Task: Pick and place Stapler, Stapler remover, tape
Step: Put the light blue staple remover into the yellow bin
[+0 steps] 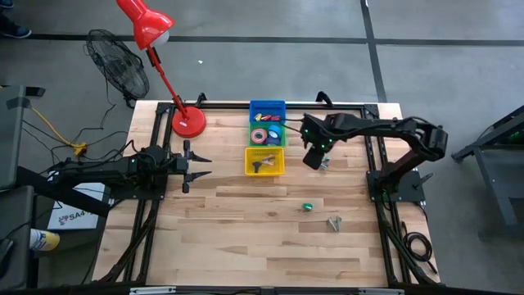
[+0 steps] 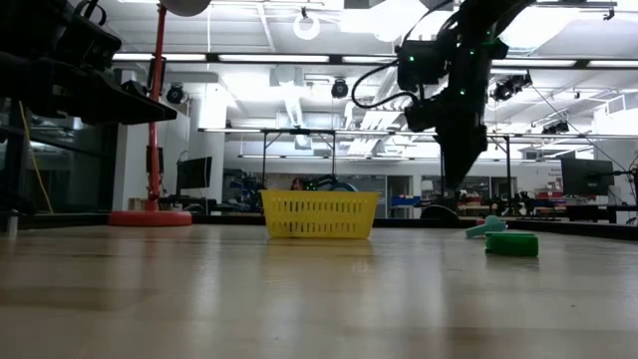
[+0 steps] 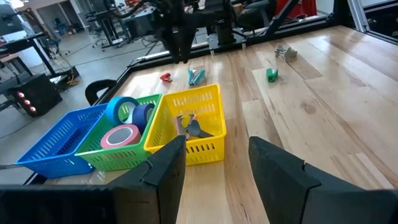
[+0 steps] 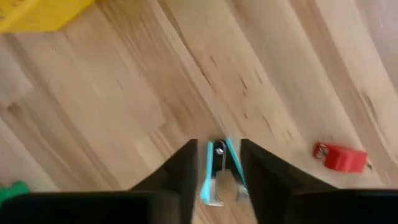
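A teal stapler remover (image 4: 214, 177) lies on the wooden table beside the yellow basket (image 1: 264, 161). My right gripper (image 4: 219, 146) points down over it, open, with one finger on each side. Blue and pink tape rolls (image 3: 122, 134) lie in the green basket (image 3: 93, 157). A dark tool (image 3: 190, 127) lies in the yellow basket. A small green object (image 1: 308, 207) and a grey metal one (image 1: 333, 222) lie on the table nearer the near edge. My left gripper (image 1: 199, 165) waits open, left of the baskets. My right gripper comes at the teal stapler remover (image 4: 219, 163) from above, pointing down, with the fingers (image 4: 186, 168) on both sides of it. Whether they touch it, I cannot tell. The remover lies flat on the table.
A blue basket (image 1: 267, 108) stands at the far end of the row of three. A small red piece (image 4: 341, 157) lies close to the remover. A red desk lamp's base (image 1: 188, 122) stands at the far left of the table. Bare wood stretches along the near half.
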